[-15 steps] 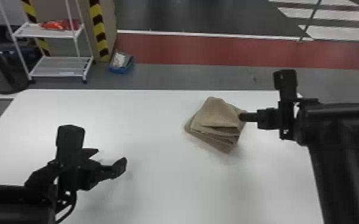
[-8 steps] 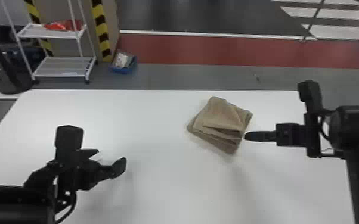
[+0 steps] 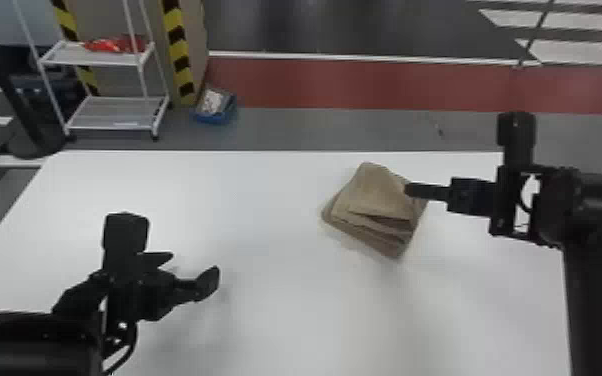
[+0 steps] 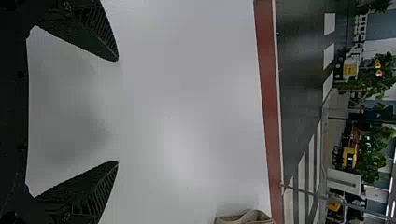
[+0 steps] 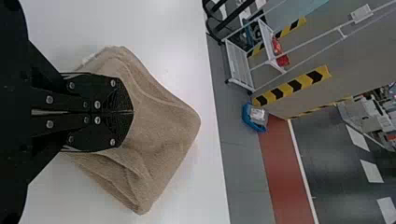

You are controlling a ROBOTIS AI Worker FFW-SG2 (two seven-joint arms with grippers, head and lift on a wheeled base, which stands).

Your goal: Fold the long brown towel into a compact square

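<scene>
One brown towel (image 3: 372,192): folded in layers on your bench (image 3: 265,320)
Right hand (image 3: 409,190): closed, at towel's edge; you cannot tell if it grips
Left hand (image 3: 192,268): wide open, empty, well apart

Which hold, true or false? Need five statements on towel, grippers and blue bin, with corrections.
1. The brown towel lies folded in layers on the white table. True.
2. The left gripper is clamped on the brown towel. False: the left gripper is open and empty, away from it.
3. The right gripper has its fingers closed together. True.
4. The blue bin stands on the white table. False: it's on the floor.
5. The left gripper is over the table. True.
</scene>
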